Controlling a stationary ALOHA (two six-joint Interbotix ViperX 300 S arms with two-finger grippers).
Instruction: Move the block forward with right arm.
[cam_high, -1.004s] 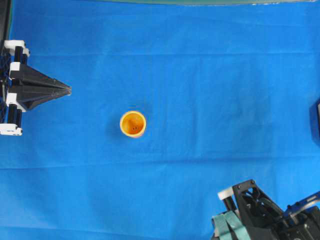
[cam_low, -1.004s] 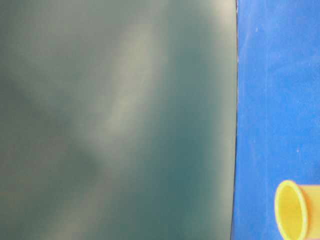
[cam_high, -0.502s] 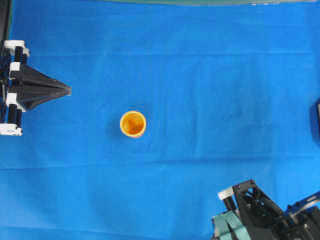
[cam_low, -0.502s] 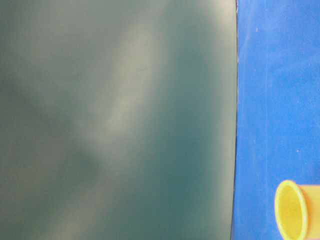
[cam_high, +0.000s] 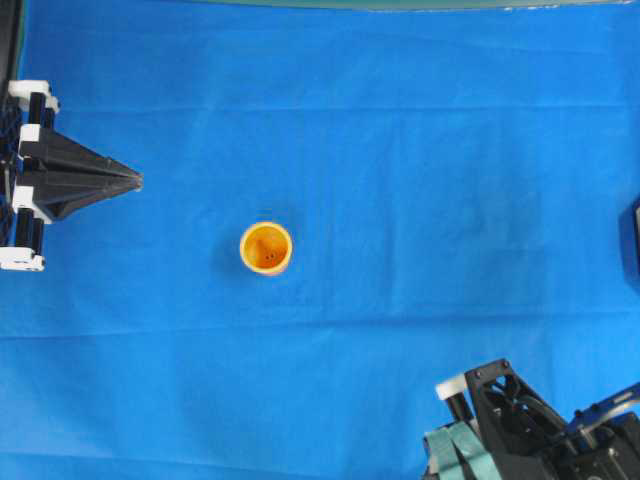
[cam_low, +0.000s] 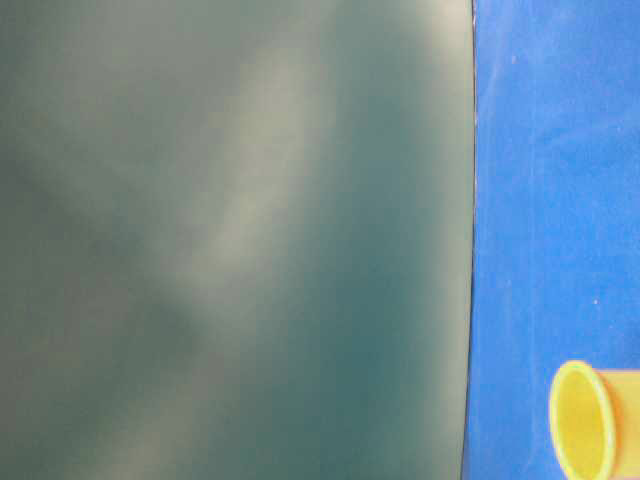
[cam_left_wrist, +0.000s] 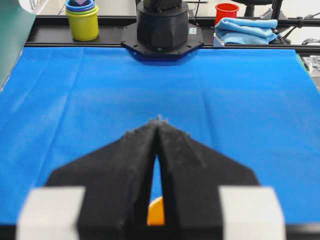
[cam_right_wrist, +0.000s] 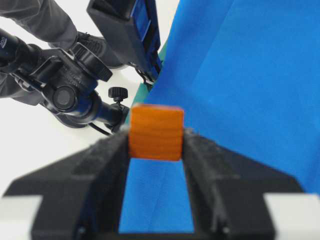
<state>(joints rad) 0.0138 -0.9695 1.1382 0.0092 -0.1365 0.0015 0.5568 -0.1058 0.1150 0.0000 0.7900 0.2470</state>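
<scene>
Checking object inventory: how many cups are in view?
At least 5 visible. An orange cup stands mid-cloth. A yellow-green cup stack and a red cup sit beyond the cloth's far edge. The stack may hide more nested cups.

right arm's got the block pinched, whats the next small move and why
Probably carry the block inward over the blue cloth and lower it before opening. The right gripper has it clamped between its fingers, lifted off the cloth, and the overhead view shows that arm at the near right corner, partly beyond the cloth's edge. Keep clear of the orange cup near the middle.
</scene>
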